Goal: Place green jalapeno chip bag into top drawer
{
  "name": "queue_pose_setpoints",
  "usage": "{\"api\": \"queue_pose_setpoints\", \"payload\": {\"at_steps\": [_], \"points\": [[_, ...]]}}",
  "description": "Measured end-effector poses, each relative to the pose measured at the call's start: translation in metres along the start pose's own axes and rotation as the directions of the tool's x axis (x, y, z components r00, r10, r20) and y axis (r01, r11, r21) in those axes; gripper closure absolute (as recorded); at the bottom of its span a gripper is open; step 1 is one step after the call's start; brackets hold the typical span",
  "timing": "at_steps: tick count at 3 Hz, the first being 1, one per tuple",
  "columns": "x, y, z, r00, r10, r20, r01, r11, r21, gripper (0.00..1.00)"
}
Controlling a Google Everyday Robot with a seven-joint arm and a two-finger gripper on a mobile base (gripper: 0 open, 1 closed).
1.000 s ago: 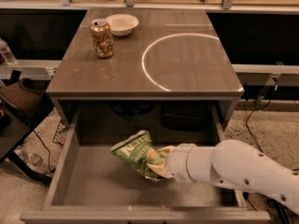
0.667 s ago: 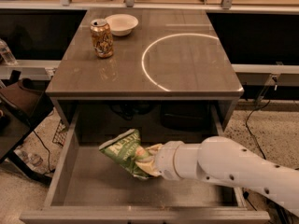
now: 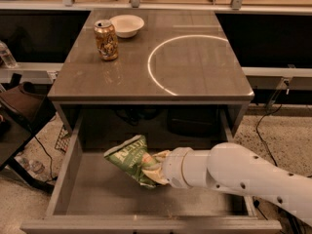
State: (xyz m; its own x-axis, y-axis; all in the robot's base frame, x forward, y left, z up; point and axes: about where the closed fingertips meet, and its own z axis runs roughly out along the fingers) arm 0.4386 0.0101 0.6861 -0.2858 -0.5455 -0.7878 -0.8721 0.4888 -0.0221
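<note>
Gripper, one, at lower centre of the frame inside the open top drawer; we note its jaws opening around the right end of the green jalapeno chip bag. Bag, one, crinkly light green with a darker band, tilted, just left of the gripper over the drawer's middle floor; whether its lower edge touches the floor we cannot tell. White arm, one, entering from lower right across the drawer's right side. Grey-brown tabletop, one, above the drawer, bearing a pale ring right of centre. Gold-brown soda can, upright, upper left on the tabletop. White bowl, just beside the can, behind and to its right.
</note>
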Motion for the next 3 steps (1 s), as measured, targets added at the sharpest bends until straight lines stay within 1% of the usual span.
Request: {"api": "queue_pose_setpoints", "payload": {"at_steps": [2, 3], "points": [[-0.0016, 0.0017, 0.0007, 1.000, -0.005, -0.001, 0.005, 1.0000, -0.003, 0.13], [-0.0023, 0.0025, 0.0010, 1.000, -0.008, -0.001, 0.008, 1.0000, -0.004, 0.00]]}}
